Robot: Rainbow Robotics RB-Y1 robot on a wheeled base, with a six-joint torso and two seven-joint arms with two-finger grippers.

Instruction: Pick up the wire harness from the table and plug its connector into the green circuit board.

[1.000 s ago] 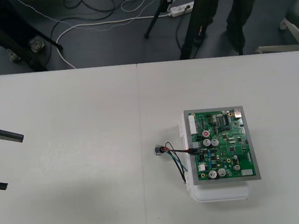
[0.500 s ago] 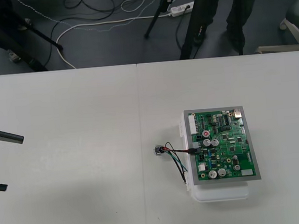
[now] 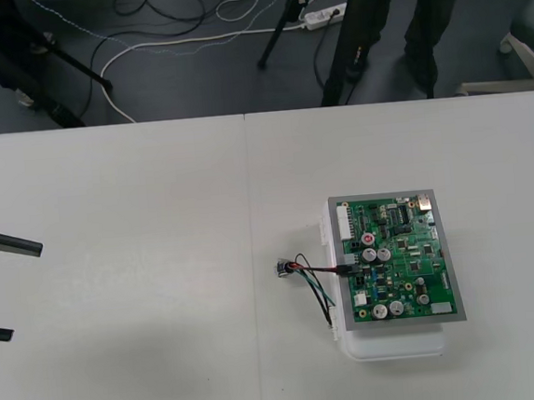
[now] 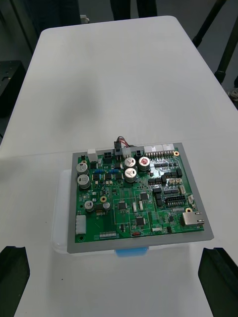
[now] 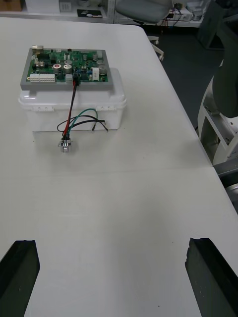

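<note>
From above, the left gripper stands at the table's left edge, fingers spread wide and empty, with the wire harness well apart at about 3 o'clock. Its round metal socket lies on the table nearest that gripper, and the thin wires climb to the small black plug, seated at the edge of the green circuit board on its white base. The right gripper, likewise wide and empty, hangs at the right edge, the board between 8 and 9 o'clock of it.
</note>
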